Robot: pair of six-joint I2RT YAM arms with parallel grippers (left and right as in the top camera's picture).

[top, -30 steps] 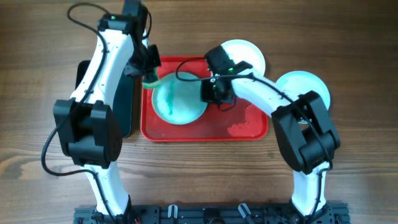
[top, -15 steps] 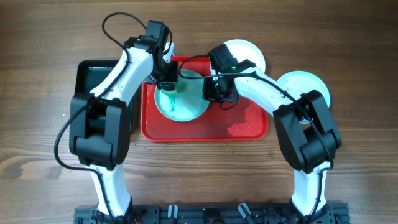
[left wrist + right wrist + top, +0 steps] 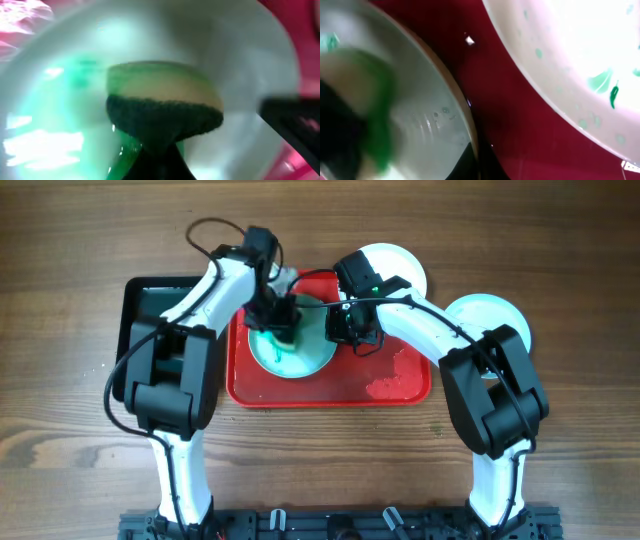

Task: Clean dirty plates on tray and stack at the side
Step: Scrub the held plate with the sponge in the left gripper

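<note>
From above, a small round pale aqua plate with a teal-green smear (image 3: 292, 350) lies at the far left of the large red rectangular plastic tray (image 3: 385, 385). A moment ago the left claw (image 3: 272, 315) hung at the tray's left edge, by the black tray (image 3: 150, 295). It has since swung right and come down onto the smeared plate. The right claw (image 3: 347, 325) has not moved from the plate's right rim. A white plate (image 3: 398, 265) sits at the tray's far right corner, and a pale aqua plate (image 3: 492, 315) rests on the wooden worktop (image 3: 560, 240) further right.

The left wrist view shows the left claw clamped shut on a yellow sponge with a dark green scouring face (image 3: 162, 107), which is pressed to the plate. Green streaks still spread to its left.

The right wrist view is blurred only at the left. The right claw seems closed on the smeared plate's rim (image 3: 427, 120), steadying it, with red tray beyond and the speckled white plate (image 3: 570, 50) far right.

Wiping of this plate looks barely begun, and stacking it still waits.
</note>
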